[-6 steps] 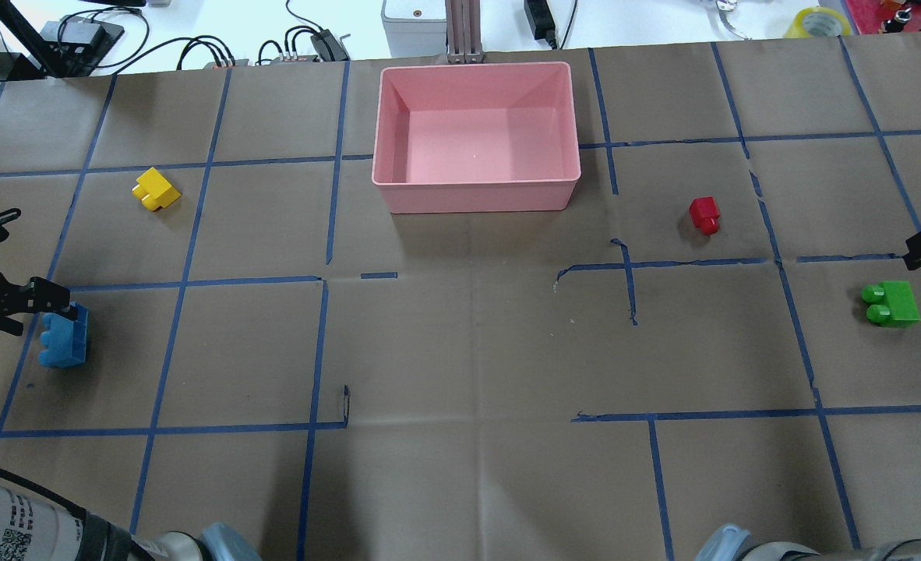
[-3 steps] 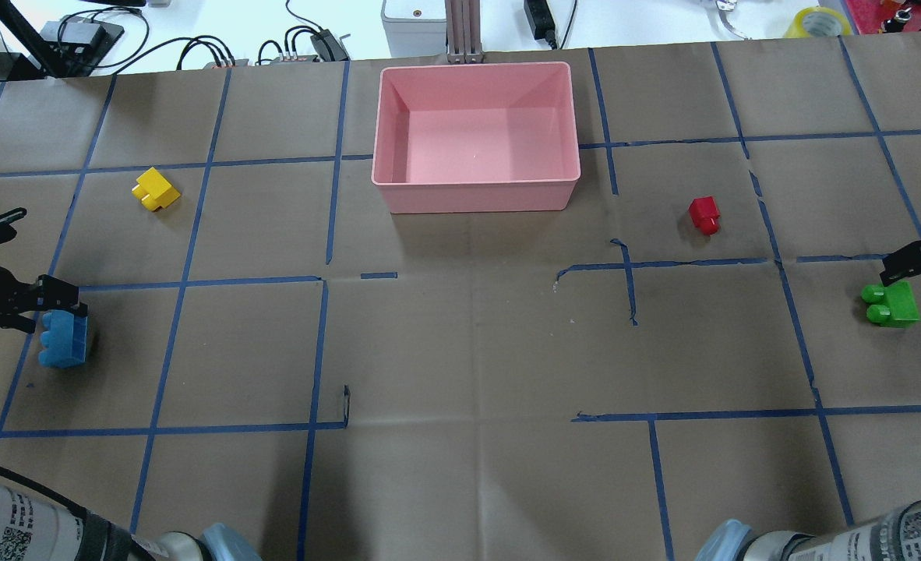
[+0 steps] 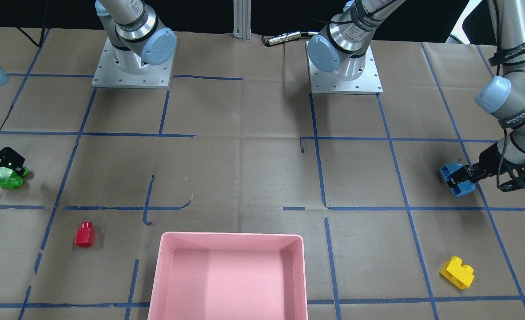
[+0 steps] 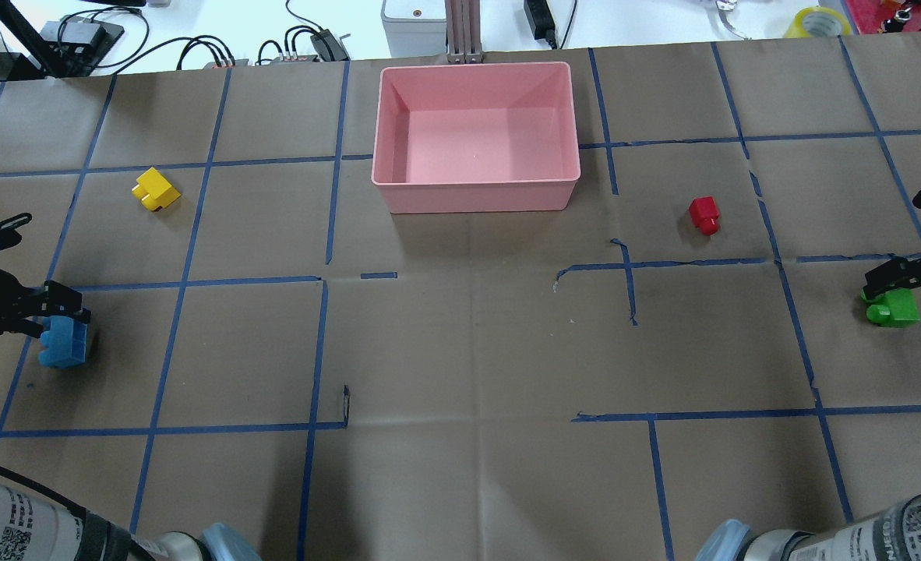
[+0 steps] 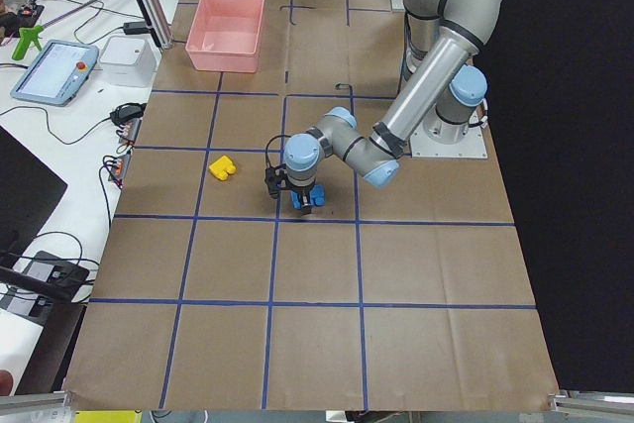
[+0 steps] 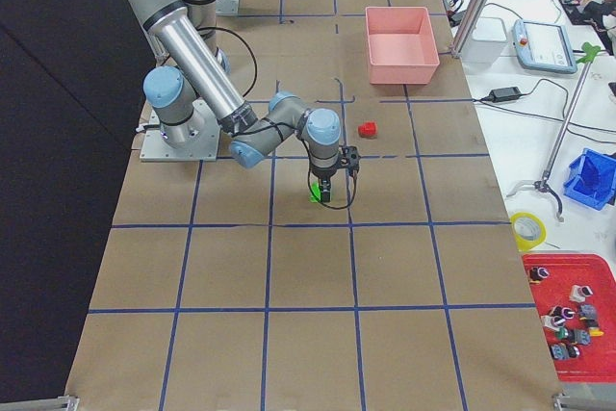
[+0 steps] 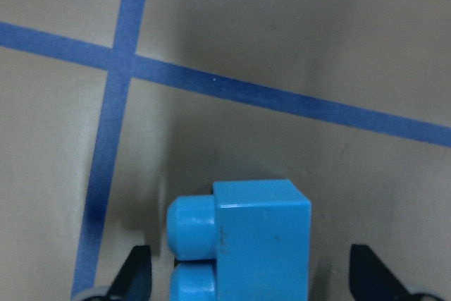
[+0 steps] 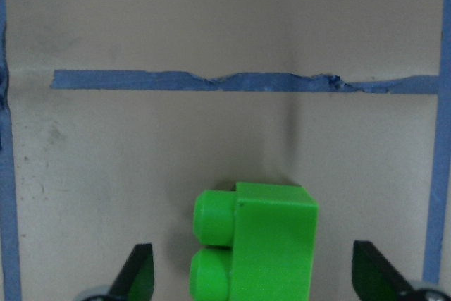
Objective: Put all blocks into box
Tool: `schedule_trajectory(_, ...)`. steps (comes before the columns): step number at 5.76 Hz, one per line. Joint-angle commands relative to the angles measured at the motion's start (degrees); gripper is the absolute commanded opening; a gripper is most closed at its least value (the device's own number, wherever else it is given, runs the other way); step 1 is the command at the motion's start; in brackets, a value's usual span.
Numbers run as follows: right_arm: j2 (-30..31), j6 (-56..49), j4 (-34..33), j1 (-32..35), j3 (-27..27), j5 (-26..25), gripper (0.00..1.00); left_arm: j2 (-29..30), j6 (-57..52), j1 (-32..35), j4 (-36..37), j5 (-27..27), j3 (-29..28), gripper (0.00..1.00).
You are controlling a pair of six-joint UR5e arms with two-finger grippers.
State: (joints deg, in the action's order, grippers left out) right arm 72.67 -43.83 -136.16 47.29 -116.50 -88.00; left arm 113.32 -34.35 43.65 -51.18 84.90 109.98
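The blue brick lies at the table's left and also shows in the left wrist view. My left gripper is open and low over it, one finger on each side with gaps. The green brick lies at the far right and also shows in the right wrist view. My right gripper is open and straddles it, apart from it. The yellow brick and the red brick lie loose on the table. The pink box stands empty at the back centre.
Brown paper with a blue tape grid covers the table. Cables and devices lie beyond the far edge behind the box. The two arm bases stand on the robot's side.
My right gripper has moved in from the right edge and down over the green brick. My left gripper has shifted slightly and settled around the blue brick. No brick has moved.
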Motion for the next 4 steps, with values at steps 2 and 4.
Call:
schedule_trajectory(2,-0.8,-0.1,-0.2,0.0,0.0,-0.2,1.00,0.1,-0.1,-0.1,-0.1,0.2,-0.2,0.50)
schedule_trajectory(4,-1.7,-0.2,-0.2,0.0,0.1,-0.1,1.00,-0.7,0.0,0.1,-0.7,3.1,-1.3,0.30)
